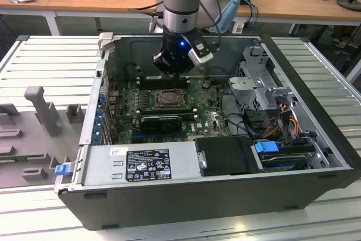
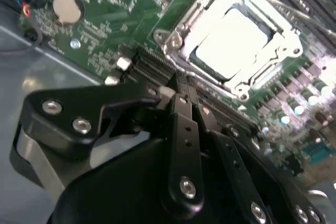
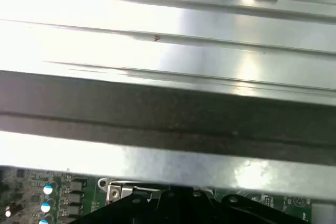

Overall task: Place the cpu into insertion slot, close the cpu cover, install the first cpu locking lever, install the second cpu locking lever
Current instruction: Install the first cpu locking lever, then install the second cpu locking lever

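Note:
The cpu (image 2: 231, 38) lies flat in the insertion slot (image 1: 169, 99) of the green motherboard, its metal top glaring bright. The cpu cover (image 2: 181, 30) lies down around it as a metal frame, with the chip showing through its window. A thin wire lever (image 2: 302, 17) runs along the socket's far side. My gripper (image 2: 177, 86) hovers beside the socket with its black fingers pressed together and nothing between them. In the exterior view the gripper (image 1: 176, 70) hangs just behind the socket, over the memory slots.
The open computer case (image 1: 316, 111) walls in the board on all sides. A black ridged card (image 1: 162, 121) sits in front of the socket. A power supply (image 1: 141, 165) is at the front, and the drive cage with cables (image 1: 271, 117) is at the exterior view's right. A coin battery (image 2: 67, 8) sits on the board.

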Tool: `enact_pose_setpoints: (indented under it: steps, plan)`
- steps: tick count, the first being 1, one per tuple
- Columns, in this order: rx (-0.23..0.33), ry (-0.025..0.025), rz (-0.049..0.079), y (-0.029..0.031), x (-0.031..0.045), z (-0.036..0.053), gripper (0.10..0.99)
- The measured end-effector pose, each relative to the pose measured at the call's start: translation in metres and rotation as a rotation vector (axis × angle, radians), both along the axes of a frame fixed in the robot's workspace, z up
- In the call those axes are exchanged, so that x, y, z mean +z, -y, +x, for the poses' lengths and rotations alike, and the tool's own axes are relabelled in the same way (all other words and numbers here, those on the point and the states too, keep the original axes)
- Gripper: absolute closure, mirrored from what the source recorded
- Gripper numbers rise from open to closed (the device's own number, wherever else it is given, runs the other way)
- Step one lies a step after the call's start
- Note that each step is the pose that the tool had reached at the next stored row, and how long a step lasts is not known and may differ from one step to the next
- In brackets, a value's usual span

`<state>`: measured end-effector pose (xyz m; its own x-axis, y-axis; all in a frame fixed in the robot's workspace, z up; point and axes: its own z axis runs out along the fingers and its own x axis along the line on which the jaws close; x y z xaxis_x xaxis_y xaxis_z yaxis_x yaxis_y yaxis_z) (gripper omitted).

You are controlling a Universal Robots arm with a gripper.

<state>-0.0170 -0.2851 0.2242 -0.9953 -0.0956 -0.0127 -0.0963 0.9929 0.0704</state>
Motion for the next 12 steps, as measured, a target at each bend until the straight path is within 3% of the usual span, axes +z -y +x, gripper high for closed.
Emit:
enact_pose_setpoints:
  steps: [12]
  plan:
    - [0.000,-0.0002,-0.003,0.0084,0.0006,-0.0001,0.980]
